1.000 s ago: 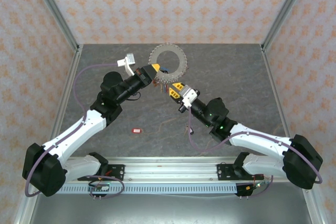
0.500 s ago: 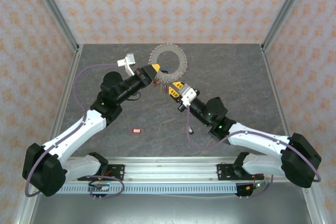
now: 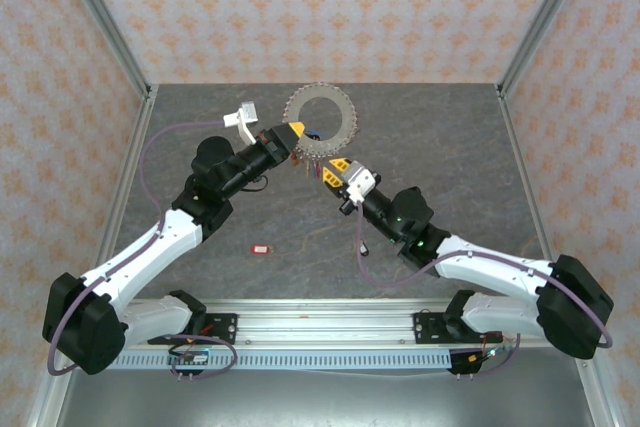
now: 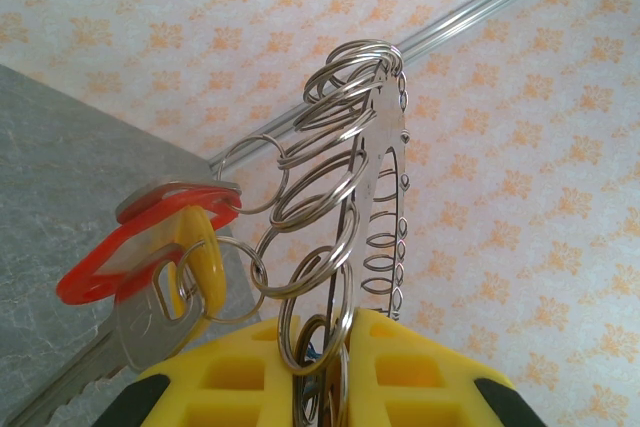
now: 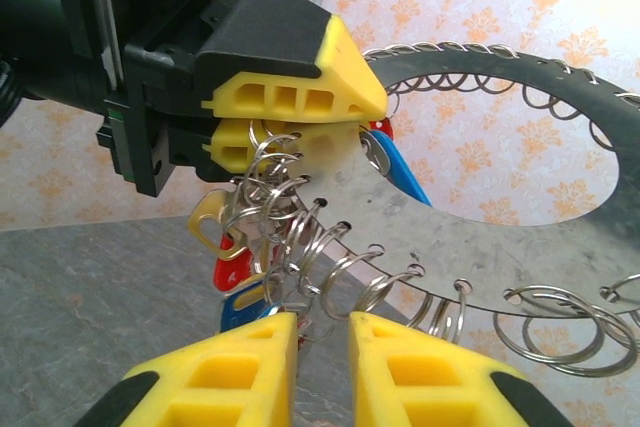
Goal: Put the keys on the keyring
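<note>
Metal keyring point(image 3: 341, 107) (unmoved) in left tool point(image 3: 297, 133)

The grey, stone-patterned table point(image 3: 450, 137) carries 1 small red-tagged key point(image 3: 262, 248), lying flat left of centre, nearer the near edge than the far.
</note>
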